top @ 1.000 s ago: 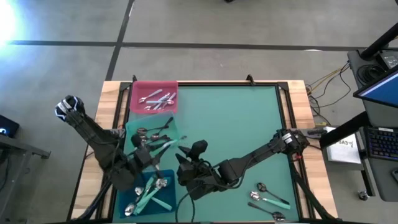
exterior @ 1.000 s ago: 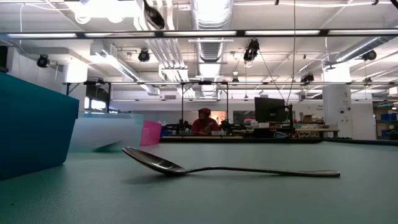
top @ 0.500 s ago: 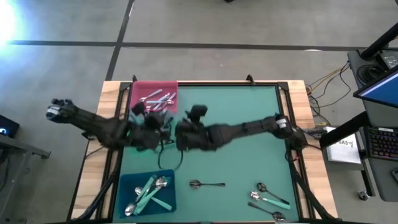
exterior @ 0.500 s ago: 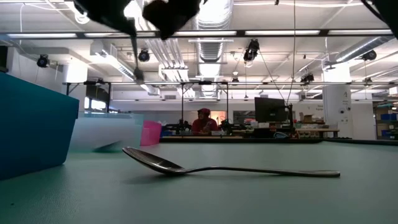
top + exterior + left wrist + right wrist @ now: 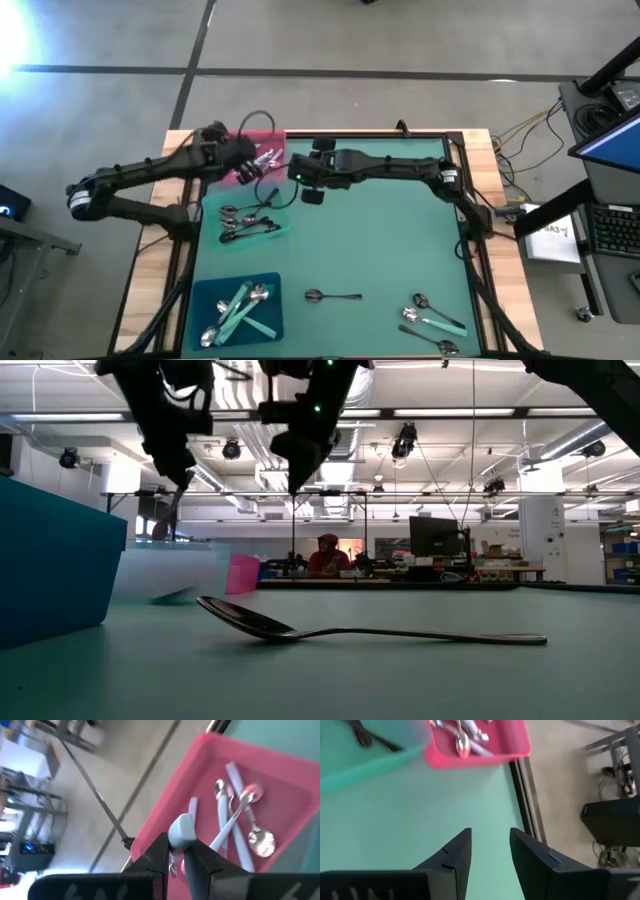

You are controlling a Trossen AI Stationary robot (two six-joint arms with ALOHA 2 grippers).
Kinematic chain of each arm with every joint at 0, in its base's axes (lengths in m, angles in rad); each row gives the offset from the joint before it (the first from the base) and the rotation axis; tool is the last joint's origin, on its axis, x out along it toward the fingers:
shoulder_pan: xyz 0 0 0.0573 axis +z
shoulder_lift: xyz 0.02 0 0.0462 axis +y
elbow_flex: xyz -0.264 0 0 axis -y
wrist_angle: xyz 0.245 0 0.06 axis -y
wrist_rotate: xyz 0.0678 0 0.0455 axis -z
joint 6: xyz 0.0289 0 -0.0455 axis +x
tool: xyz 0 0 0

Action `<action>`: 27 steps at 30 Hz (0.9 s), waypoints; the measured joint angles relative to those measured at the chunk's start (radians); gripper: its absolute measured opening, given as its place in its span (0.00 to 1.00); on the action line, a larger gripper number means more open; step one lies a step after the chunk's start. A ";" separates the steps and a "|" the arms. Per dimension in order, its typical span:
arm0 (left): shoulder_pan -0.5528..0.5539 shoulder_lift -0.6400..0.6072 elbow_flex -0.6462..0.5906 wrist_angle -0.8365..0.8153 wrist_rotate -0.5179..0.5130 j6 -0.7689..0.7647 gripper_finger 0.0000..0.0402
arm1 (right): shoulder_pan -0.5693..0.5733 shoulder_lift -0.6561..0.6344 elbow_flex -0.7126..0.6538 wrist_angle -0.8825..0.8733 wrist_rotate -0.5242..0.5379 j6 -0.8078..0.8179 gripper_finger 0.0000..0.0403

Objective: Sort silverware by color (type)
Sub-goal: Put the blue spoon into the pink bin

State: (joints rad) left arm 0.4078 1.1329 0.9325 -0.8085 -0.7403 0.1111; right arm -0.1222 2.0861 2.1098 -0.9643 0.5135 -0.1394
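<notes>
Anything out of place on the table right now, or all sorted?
Not all sorted. One silver spoon lies alone mid-mat, and three more utensils sit loose near the right front corner, outside any tray. The left end effector grips a light-handled utensil over the pink tray. Nothing looks spilled or damaged.

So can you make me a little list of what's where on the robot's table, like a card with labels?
pink plastic tray: far left corner, silver spoons inside
pale green tray: middle left, black-handled spoons inside
blue tray: near left corner, mint-handled spoons inside
loose silver spoon: lying on the green mat
left end effector: over the pink tray, shut on a pale-handled utensil
right end effector: beside the pink tray, open, empty
</notes>
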 joint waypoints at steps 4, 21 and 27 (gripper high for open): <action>0.140 0.025 0.000 0.050 0.094 0.083 0.06 | -0.030 0.000 0.000 -0.055 -0.029 -0.009 0.29; 0.324 0.246 0.000 0.113 0.358 0.137 0.09 | -0.042 -0.011 0.000 -0.412 -0.102 0.004 0.26; 0.324 0.220 0.000 0.190 0.549 0.150 0.10 | -0.044 -0.057 -0.016 -0.428 -0.256 0.015 0.25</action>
State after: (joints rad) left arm 0.7315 1.3526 0.9325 -0.6187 -0.1911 0.2607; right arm -0.1661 2.0289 2.0941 -1.3923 0.2572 -0.1248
